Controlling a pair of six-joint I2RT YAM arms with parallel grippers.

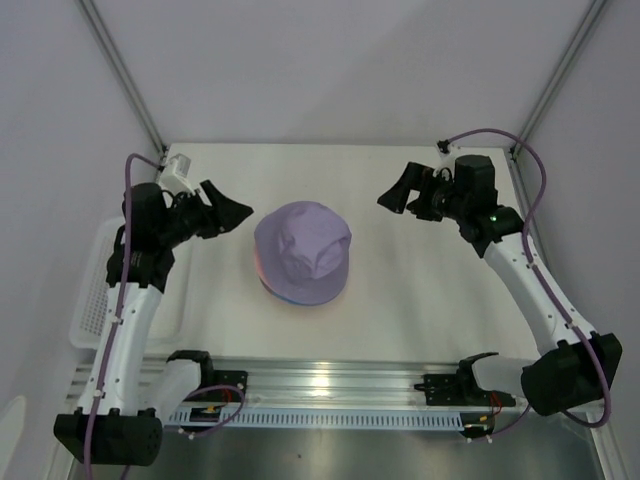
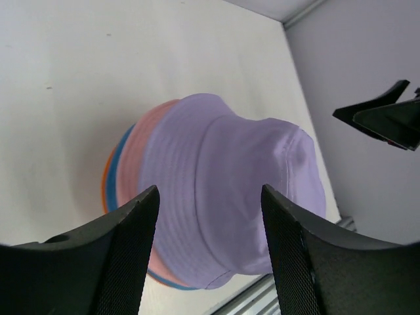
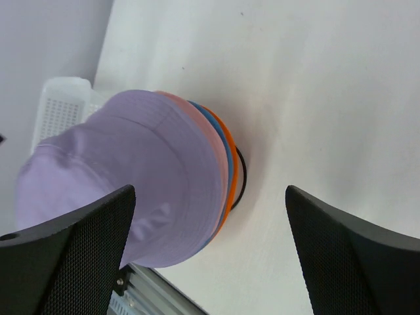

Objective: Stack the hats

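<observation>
**One high fixed view and two wrist views, all meeting on the stack of soft fabric bucket hats point(image 1: 302, 255), the lavender one on top.**

The top camera looks down from above and behind the arm bases, far enough off to take in the whole white table point(image 1: 420, 290). The left wrist camera faces right across the table between its own black fingers point(image 2: 131, 256). It sits close to the stack and catches the right gripper point(image 2: 344, 115) beyond. The right wrist camera faces left, just as near, with the white plastic mesh basket point(image 3: 62, 108) behind the stack.
</observation>
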